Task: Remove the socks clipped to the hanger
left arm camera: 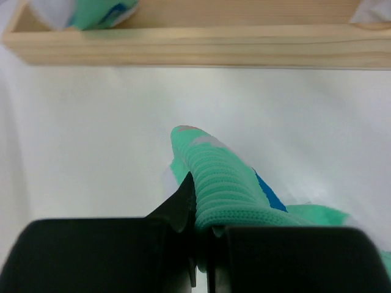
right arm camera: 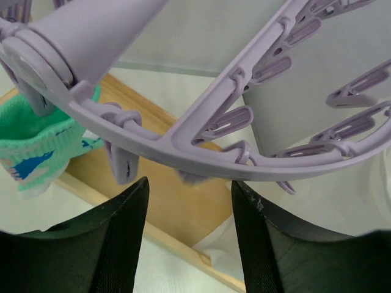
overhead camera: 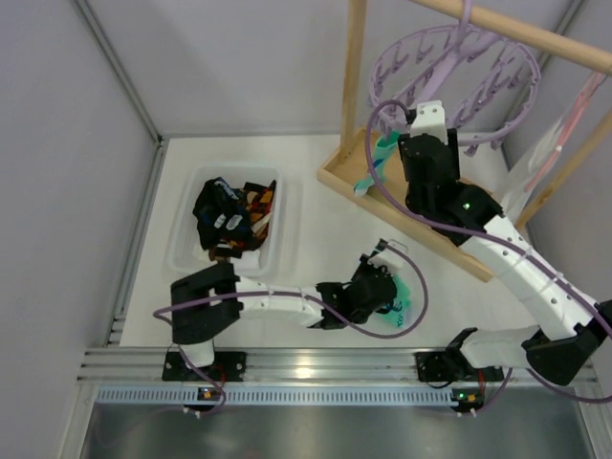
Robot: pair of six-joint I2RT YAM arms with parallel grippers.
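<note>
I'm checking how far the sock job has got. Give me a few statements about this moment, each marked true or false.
1. The left hand is shut on a mint sock. True.
2. The right hand grips a sock. False: its fingers stand apart with nothing between them, just below the hanger.
3. The bin has nothing in it. False: it holds several socks.
4. A second mint sock hangs at the hanger. True.
</note>
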